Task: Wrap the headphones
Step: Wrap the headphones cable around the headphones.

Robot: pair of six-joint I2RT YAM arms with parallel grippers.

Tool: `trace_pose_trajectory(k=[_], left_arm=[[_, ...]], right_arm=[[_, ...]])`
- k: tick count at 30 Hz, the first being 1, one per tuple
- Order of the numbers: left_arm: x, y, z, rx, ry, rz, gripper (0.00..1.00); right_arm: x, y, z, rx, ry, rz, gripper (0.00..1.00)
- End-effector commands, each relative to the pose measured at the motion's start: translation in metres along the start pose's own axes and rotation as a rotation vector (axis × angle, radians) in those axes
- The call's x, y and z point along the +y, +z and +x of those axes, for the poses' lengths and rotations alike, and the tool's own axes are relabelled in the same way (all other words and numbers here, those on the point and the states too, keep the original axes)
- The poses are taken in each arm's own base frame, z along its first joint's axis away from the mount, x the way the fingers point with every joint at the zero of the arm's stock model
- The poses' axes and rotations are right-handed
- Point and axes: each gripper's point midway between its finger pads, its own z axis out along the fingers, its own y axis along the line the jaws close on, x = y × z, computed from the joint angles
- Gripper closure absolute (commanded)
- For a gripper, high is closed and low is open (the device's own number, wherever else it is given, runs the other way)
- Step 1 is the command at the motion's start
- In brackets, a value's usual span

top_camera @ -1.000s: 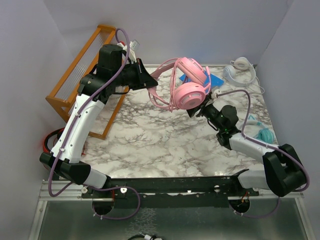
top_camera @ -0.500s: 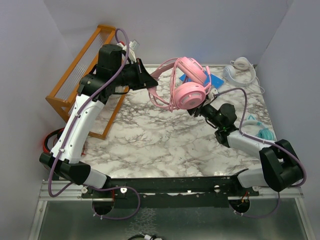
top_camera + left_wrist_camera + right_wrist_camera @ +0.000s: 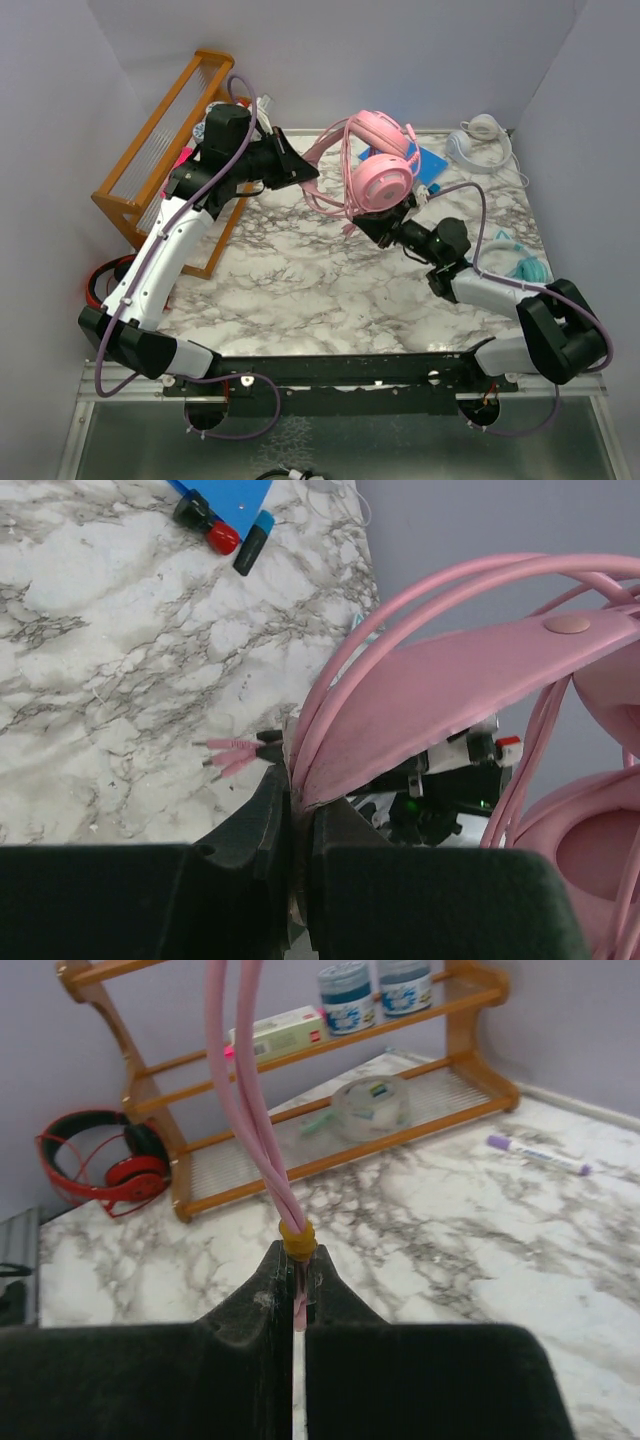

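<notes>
The pink headphones [image 3: 380, 160] hang above the far middle of the table, with their long pink cable looped around the headband. My left gripper [image 3: 310, 175] is shut on the pink headband [image 3: 450, 700], pinched between its jaws [image 3: 295, 790]. The cable's pink plugs [image 3: 235, 752] dangle just beyond the fingertips. My right gripper [image 3: 365, 222] sits below the lower ear cup and is shut on the pink cable [image 3: 235, 1080], just under a yellow band [image 3: 297, 1237]. A white pair [image 3: 480, 135] lies at the far right; a teal pair [image 3: 525, 265] lies by the right edge.
A wooden rack [image 3: 165, 130] stands at the left; it holds jars, a box and a tape roll [image 3: 370, 1108]. Red-and-black headphones [image 3: 110, 1155] lie beside it. A blue card [image 3: 430, 160] with markers lies behind the pink pair, and a purple marker [image 3: 540, 1155] rests on the marble.
My right gripper has closed on the pink cable and shifted left under the ear cup. The left arm has turned slightly with the headband.
</notes>
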Motion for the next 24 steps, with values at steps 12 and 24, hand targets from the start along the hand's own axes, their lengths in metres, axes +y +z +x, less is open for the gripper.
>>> trace_pose_trajectory(k=[12,24], left_arm=[[0.033,0.008,-0.035,-0.371,-0.223,-0.142,1.0],[0.078,0.017,-0.024,-0.475,-0.172,-0.293,1.0]], right_arm=[[0.1,-0.015,-0.028,-0.031,0.376,-0.298,0.99],[0.123,-0.015,-0.071,-0.049,0.532,-0.376,0.94]])
